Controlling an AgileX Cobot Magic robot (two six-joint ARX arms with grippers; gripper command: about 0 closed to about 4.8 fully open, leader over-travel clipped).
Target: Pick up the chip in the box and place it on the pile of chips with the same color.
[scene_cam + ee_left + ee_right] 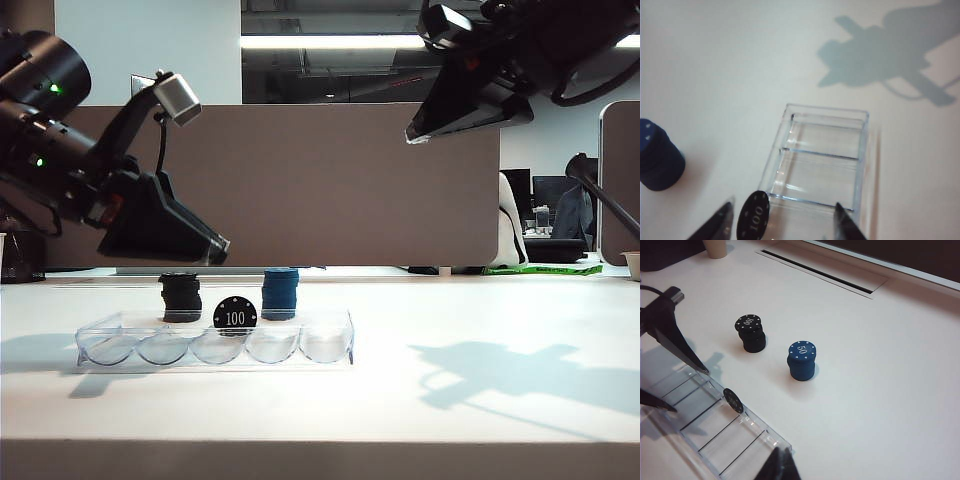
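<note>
On my left, the left pincer (782,222) hangs low over the box (325,345), its fingers (677,342) half open above the chip (753,218) without touching it. The chip stands on edge in the box's middle groove. Behind the box on the counter (480,330) sit the black pile (181,297) and the blue stack (280,292). The right pincer (780,465) hovers high on the right, pressed together, holding nothing.
</note>
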